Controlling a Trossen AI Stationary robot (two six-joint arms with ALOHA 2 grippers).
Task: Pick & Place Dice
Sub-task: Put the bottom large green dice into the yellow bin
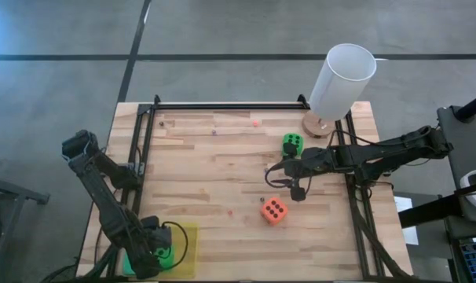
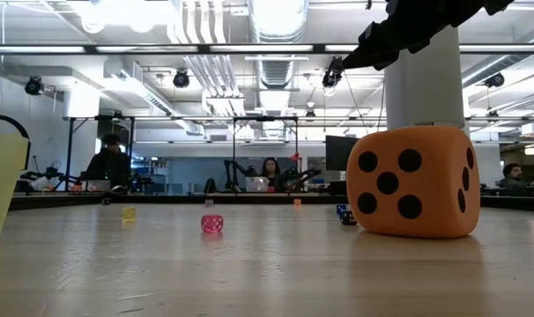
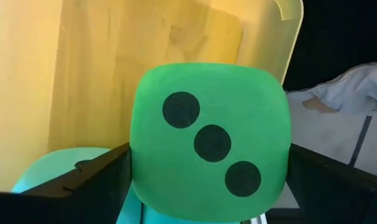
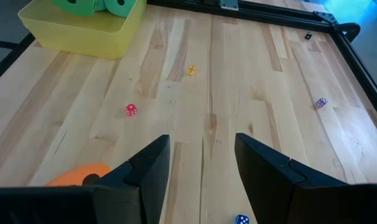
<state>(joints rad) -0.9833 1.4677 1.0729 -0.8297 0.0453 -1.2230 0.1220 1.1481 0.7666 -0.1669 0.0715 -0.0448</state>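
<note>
My left gripper is at the table's near left corner, over a yellow tray, shut on a green die whose three-pip face looks at the wrist camera. A teal die lies in the tray beside and below it. My right gripper hangs open above the table's middle, holding nothing. It is between a second green die on its far side and the orange-red die on its near side. Both of those rest flat on the wood. The other teal die is out of view. My left gripper pinches the green die between its two fingers, one on each of two opposite side faces. The fingers point down into the tray. The die fills the gap between them. Whether its underside rests on the teal die or the tray floor is hidden.
A tall white cylinder stands on a round wooden base at the far right corner. Several tiny dice lie scattered on the wood: red, yellow, purple, blue. A black frame borders the table. People sit at desks in the room beyond.
</note>
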